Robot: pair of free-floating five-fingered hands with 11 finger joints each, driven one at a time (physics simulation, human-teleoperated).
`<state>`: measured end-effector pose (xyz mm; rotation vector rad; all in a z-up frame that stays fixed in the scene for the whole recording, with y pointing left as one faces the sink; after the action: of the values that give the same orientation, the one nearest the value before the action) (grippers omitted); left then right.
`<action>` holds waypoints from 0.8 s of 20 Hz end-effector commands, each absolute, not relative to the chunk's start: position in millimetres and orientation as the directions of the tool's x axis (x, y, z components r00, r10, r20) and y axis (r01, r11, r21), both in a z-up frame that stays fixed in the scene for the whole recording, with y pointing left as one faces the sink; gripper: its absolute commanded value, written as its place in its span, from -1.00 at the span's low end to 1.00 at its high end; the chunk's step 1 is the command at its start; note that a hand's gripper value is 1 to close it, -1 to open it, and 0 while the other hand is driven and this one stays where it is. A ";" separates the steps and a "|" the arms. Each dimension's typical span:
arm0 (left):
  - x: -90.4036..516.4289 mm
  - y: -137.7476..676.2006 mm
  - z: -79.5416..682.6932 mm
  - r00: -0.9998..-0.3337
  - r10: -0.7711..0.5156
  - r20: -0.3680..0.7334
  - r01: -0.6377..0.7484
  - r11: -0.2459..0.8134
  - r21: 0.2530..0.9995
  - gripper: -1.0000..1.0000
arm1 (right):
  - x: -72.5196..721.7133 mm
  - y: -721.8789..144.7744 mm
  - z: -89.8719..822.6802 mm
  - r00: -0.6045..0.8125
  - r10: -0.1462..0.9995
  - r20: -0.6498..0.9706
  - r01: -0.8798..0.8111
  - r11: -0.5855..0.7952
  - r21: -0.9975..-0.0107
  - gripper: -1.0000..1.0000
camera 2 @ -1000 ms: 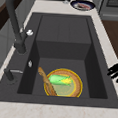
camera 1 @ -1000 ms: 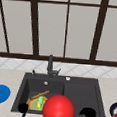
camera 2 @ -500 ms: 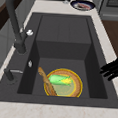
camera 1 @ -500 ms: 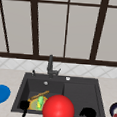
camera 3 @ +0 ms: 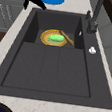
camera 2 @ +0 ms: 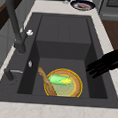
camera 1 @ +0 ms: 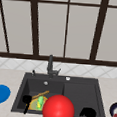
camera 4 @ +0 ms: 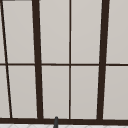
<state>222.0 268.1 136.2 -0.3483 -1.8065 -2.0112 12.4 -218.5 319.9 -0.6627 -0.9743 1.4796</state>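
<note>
A black left hand [camera 1: 26, 100] is seen in the front view at the near left edge of the dark grey sink [camera 1: 79, 96], just beside a round yellow plate [camera 2: 77, 86] that lies on the bottom of the sink's deep part. A green corn cob [camera 2: 59, 79] is laid on the plate, and a brown wooden spoon [camera 2: 45, 80] is leaned across the plate's edge. In the left side view a hand [camera 2: 107, 63] is held over the sink's near wall with its fingers [camera 2: 94, 69] stretched out straight, close to the plate but apart from it, with nothing held. A black right hand [camera 1: 87, 113] is seen at the near right edge; whether its fingers are spread cannot be told. A big red ball [camera 1: 58, 109] is seen between the hands. A blue round plate [camera 1: 0, 94] is set on the pale worktop [camera 1: 6, 77] at the left.
</note>
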 end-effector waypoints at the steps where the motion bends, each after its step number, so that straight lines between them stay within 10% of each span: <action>1: 237.7 261.7 136.0 -0.855 -0.186 0.484 0.499 -0.041 0.866 -1.00 | 12.4 -218.5 319.9 -0.154 0.980 0.128 -0.505 0.034 -0.862 0.00; 16: 321.7 249.5 109.3 -0.853 -0.139 0.503 0.507 0.005 0.862 -1.00 | 12.4 -218.5 319.9 -0.153 0.980 0.129 -0.505 0.034 -0.863 0.00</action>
<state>304.0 251.8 118.9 -0.3748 -1.8028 -1.9847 12.4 -218.5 319.9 -0.6628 -0.9745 1.4790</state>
